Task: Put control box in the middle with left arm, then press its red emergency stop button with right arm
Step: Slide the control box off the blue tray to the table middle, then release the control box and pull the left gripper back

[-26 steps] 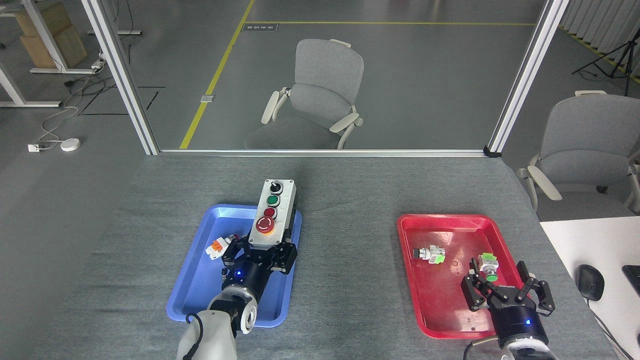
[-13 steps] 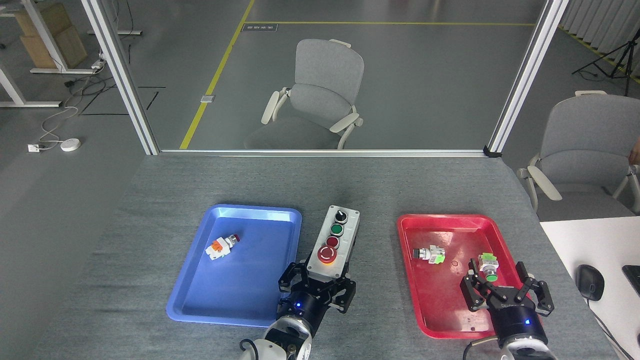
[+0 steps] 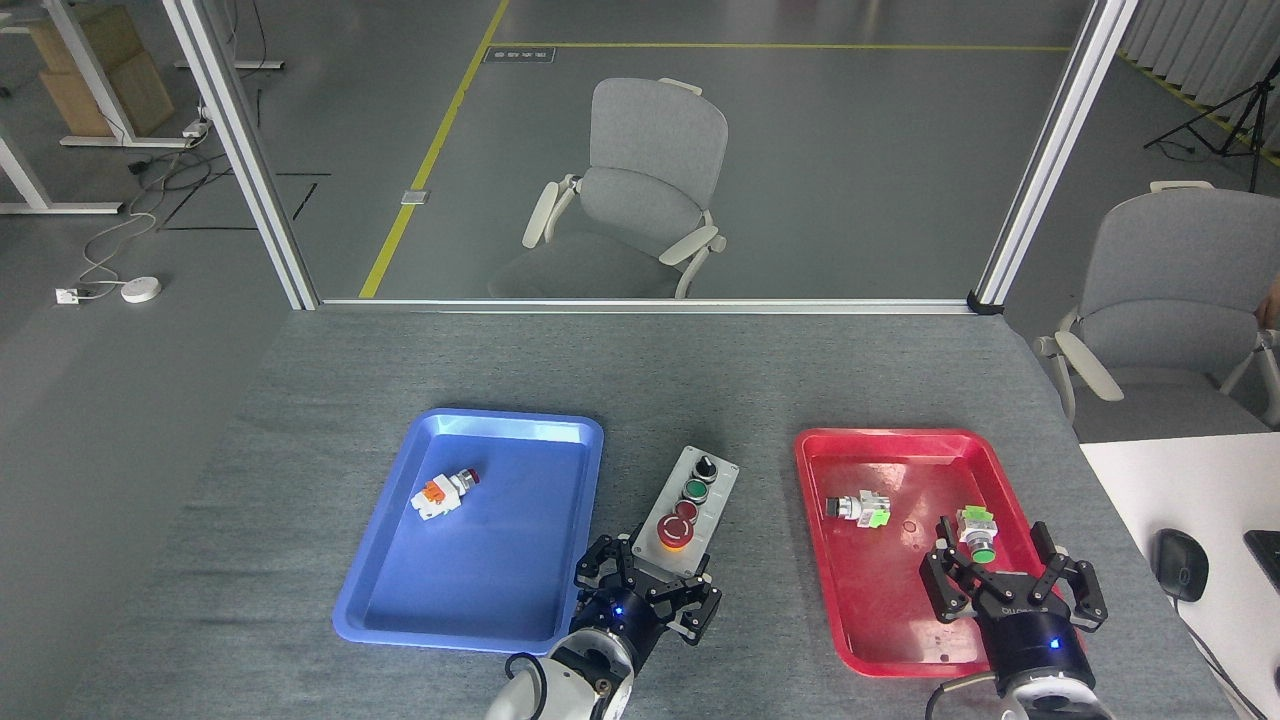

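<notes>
Head view: left gripper (image 3: 655, 585) hides control box (image 3: 688, 507) base

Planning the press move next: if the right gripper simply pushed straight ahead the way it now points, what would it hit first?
Most likely the green-capped push-button part, lying in the red tray just ahead of the right gripper, whose fingers are spread. Height is unclear from this view, so it might pass over.
</notes>
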Controlling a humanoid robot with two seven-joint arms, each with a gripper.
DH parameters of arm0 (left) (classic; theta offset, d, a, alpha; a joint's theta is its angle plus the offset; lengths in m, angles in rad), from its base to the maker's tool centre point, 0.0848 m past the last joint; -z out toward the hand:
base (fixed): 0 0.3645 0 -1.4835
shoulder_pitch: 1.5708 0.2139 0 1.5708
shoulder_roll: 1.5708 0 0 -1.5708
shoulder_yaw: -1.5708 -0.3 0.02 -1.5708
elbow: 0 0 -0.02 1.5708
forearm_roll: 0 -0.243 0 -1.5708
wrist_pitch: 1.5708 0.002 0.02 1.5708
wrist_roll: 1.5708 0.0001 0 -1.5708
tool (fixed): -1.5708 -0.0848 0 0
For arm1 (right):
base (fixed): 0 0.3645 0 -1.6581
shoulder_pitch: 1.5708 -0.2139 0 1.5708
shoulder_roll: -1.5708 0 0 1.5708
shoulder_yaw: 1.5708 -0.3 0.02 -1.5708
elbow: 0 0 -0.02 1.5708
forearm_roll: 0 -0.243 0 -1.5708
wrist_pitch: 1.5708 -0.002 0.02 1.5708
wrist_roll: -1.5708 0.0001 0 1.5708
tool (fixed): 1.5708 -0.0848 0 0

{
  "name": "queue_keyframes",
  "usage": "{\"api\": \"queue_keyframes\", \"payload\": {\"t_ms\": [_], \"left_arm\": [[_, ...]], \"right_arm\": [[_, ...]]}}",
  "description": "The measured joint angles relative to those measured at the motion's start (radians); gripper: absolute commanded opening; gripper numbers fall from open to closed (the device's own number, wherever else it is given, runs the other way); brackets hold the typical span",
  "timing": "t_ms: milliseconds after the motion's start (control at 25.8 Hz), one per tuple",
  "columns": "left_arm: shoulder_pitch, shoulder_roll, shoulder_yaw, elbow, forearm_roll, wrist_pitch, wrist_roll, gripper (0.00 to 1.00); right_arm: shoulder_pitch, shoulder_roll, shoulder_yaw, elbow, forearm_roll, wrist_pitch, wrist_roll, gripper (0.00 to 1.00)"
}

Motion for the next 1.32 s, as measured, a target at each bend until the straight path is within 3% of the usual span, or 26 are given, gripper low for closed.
{"api": "queue_keyframes", "payload": {"t_ms": [116,194,233,465,504,543,891,1047,1163,1318], "left_arm": [[-0.003,0.000,-0.009,-0.001,0.000,0.004,0.000,0.01],[-0.003,0.000,-0.011,-0.002,0.000,-0.003,-0.001,0.30],[-0.004,0.000,-0.012,-0.003,0.000,-0.003,-0.001,0.40],[-0.004,0.000,-0.015,-0.008,0.000,-0.007,-0.002,0.77],[-0.004,0.000,-0.015,-0.009,0.000,-0.007,-0.002,0.89],[-0.004,0.000,-0.017,-0.010,0.000,-0.006,-0.002,0.94],[0.004,0.002,-0.024,-0.024,-0.001,-0.002,0.006,0.98],[0.077,0.017,-0.022,-0.135,-0.002,-0.008,0.003,0.98],[0.179,0.079,-0.020,-0.299,-0.004,-0.008,0.002,0.98],[0.310,0.156,-0.018,-0.509,-0.003,-0.011,0.001,0.98]], "right_arm": [[0.000,0.000,0.000,0.000,0.000,0.000,-0.002,0.98],[0.000,0.000,0.000,0.000,0.000,-0.001,-0.002,0.98],[0.000,0.000,0.000,0.000,0.000,-0.001,-0.003,0.98],[0.000,0.000,0.000,0.000,-0.001,-0.002,-0.003,0.98],[0.000,0.000,0.000,0.000,-0.001,-0.002,-0.004,0.98],[0.001,0.000,0.000,0.000,-0.001,-0.002,-0.004,0.98],[0.001,0.001,0.001,0.000,-0.001,-0.003,-0.004,0.98],[0.001,0.003,0.006,0.000,-0.001,-0.005,-0.004,0.96],[0.001,0.006,0.019,0.000,-0.001,-0.010,-0.004,0.89],[0.001,0.008,0.030,0.000,-0.001,-0.056,-0.009,0.69]]}}
